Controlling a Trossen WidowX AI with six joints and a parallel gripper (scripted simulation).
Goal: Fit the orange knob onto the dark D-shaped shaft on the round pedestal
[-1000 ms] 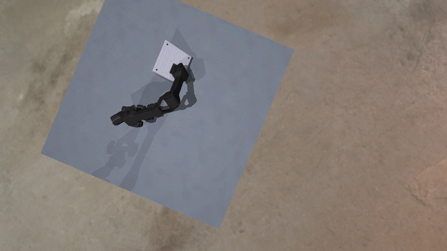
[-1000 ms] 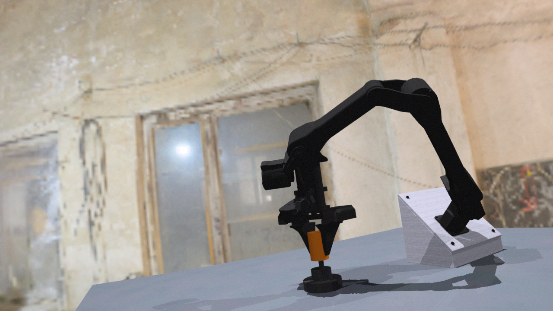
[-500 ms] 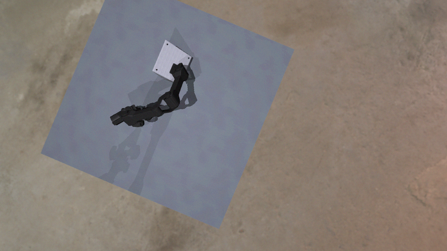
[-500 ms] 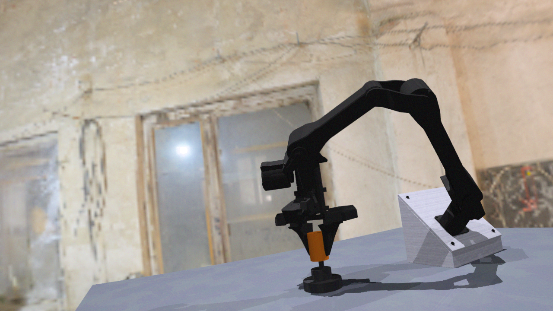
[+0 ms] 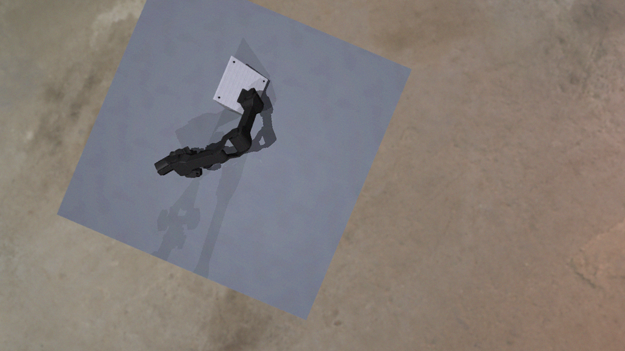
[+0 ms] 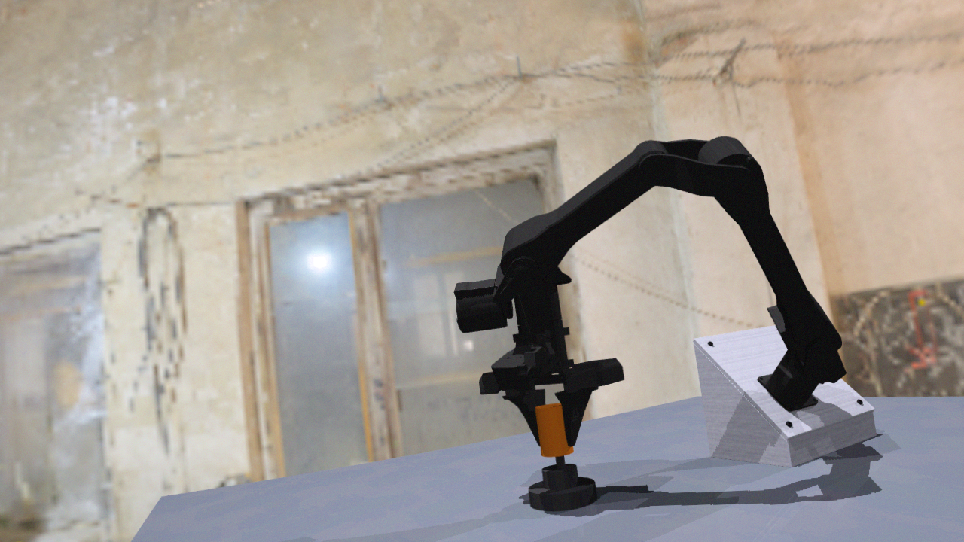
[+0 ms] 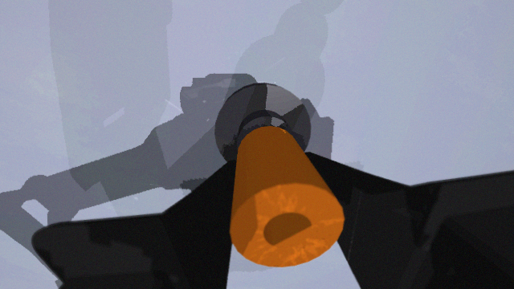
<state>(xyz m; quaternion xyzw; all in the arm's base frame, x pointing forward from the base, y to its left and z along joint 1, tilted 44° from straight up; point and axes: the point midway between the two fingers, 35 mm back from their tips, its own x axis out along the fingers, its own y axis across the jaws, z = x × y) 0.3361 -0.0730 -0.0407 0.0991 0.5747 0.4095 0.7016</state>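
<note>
The orange knob [image 6: 553, 431] [image 7: 277, 168] is a near-upright cylinder with a D-shaped hole in its top face, seen in the wrist view. My gripper [image 6: 556, 438] [image 7: 270, 163] is shut on the knob, one finger on each side. The dark round pedestal [image 6: 562, 495] [image 7: 237, 108] stands below the knob. A short length of the dark shaft [image 6: 559, 461] shows between the knob's lower end and the pedestal's collar. The knob is at the shaft's top, raised above the pedestal. The shaft's flat side cannot be seen. In the top view the arm hides knob and pedestal.
The arm's wedge-shaped white base [image 5: 231, 82] [image 6: 738, 404] stands on the blue-grey table top [image 5: 304, 173] [image 6: 404, 498]. The arm [image 5: 246, 121] [image 6: 606, 195] arches from it to the pedestal. Shadows of the arm fall across the table top.
</note>
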